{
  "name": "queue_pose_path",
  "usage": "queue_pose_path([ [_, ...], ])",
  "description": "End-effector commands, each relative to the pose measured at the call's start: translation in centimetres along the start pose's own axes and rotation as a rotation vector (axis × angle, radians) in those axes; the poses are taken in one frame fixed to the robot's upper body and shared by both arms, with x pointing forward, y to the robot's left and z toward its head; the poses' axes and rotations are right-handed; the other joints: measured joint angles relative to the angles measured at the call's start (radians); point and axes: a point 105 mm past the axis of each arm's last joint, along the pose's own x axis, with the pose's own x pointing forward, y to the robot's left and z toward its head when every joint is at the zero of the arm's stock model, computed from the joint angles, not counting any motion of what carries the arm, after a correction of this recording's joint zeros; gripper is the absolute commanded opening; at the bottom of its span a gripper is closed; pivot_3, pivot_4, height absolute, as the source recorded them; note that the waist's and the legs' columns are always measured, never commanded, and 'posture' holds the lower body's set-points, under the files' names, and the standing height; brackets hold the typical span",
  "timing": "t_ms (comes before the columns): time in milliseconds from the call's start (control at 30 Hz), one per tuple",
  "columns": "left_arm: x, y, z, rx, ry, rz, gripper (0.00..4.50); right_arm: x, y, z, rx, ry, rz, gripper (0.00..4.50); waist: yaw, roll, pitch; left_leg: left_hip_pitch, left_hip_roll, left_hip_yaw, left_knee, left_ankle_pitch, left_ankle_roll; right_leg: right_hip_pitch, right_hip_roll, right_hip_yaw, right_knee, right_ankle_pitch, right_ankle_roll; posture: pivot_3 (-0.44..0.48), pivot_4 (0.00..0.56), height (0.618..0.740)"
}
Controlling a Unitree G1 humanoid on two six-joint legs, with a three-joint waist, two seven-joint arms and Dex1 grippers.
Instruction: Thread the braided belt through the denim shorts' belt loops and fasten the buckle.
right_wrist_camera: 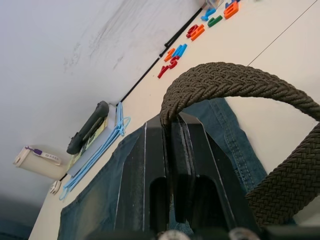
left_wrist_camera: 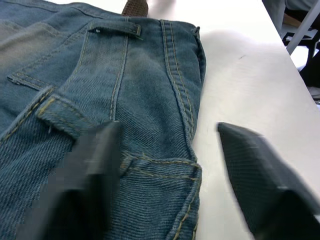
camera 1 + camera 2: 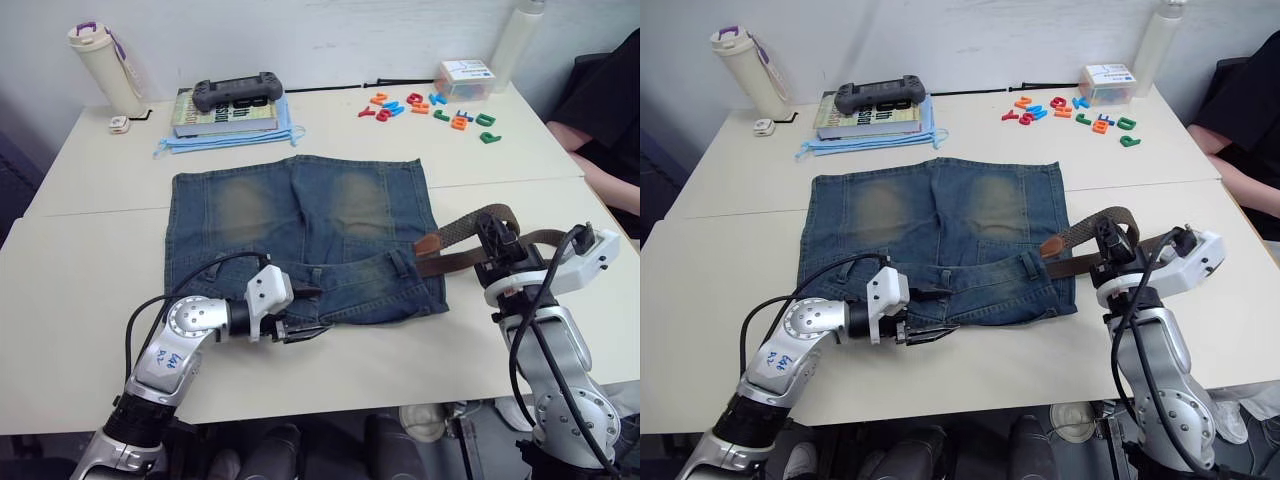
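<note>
Right gripper (image 3: 497, 240) is clamped shut on the braided belt (image 3: 470, 228) at right-center of the head frame, fingers pinched on the woven strap where it arches up in a loop; the right wrist view shows the strap squeezed between the closed fingers. Tan leather tip (image 3: 428, 244) points left, touching the right edge of the denim shorts (image 3: 300, 235) near the waistband corner. Buckle not identifiable from these frames.

Left gripper (image 3: 300, 310) is spread wide, lower center-left of the frame, at the waistband edge of the shorts: one finger over the denim, the other over bare table (image 3: 90, 300) just off the fabric edge. It holds nothing. Belt loops (image 2: 116, 29) show in the left wrist view, one flat loop toward the top and another just beside the finger on the denim.

Risks: the belt is gripped mid-strap, so the tip is likely floppy and may buckle or slide under the shorts instead of entering a loop. Loops lie flat against the waistband, so the tip could skate over them. If the left gripper closes on the whole waistband instead of lifting a loop, it may bunch the fabric and shut the opening. Pulling the strap could drag the shorts sideways.

Upper frame: book (image 3: 222, 112) with game controller (image 3: 237, 92), blue face masks (image 3: 230, 140), bottle (image 3: 103, 67), colored letters (image 3: 430, 108).
</note>
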Motion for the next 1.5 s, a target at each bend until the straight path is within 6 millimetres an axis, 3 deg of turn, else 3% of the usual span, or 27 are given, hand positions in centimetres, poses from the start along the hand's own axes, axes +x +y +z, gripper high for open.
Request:
queue_pose_path([
  [33,-1.8,0.5,2.4,-0.034,-0.089,0.023,3.27,0.3,0.0,0.3,-0.016,-0.016,0.009,0.00,0.000,0.000,0.000,0.000,0.000,0.000,0.000,0.000,0.000,0.000,0.000,0.000,0.000,0.000,0.000,0.000,0.150,0.740],
  [200,-4.1,0.4,3.5,-0.228,-0.124,0.034,3.27,1.0,-1.1,-1.0,-0.036,0.029,0.003,0.00,-0.001,0.000,0.000,0.001,0.002,0.000,0.000,-0.001,-0.001,0.000,0.002,0.000,0.001,0.000,-0.001,0.000,0.150,0.740],
  [433,-5.6,-0.3,3.7,-0.416,-0.152,0.070,3.27,1.6,-1.5,-1.8,-0.030,0.052,0.016,0.00,0.000,0.001,0.000,0.002,0.002,0.000,0.000,-0.001,-0.002,0.001,0.002,0.001,0.001,-0.001,-0.002,0.000,0.150,0.740],
  [867,-7.4,-1.3,0.5,-0.425,-0.119,0.098,3.27,2.5,-0.6,-4.4,-0.003,0.137,0.059,0.00,0.001,0.001,0.001,0.008,0.006,0.002,-0.002,-0.003,-0.006,0.002,0.007,0.003,0.003,-0.003,-0.006,0.000,0.150,0.740],
  [1200,-7.9,-1.8,-1.2,-0.416,-0.116,0.081,3.27,2.7,-1.4,-2.2,0.015,0.082,0.059,0.00,0.000,0.001,0.001,0.008,0.007,0.002,-0.003,-0.003,-0.006,0.002,0.007,0.002,0.002,-0.003,-0.007,0.000,0.150,0.740],
  [1500,-7.9,-1.8,-1.9,-0.407,-0.115,0.081,3.27,2.9,-2.7,-2.9,-0.032,0.124,0.041,0.00,0.000,0.001,0.001,0.008,0.008,0.002,-0.003,-0.003,-0.006,0.002,0.007,0.002,0.002,-0.003,-0.007,0.000,0.150,0.740],
])
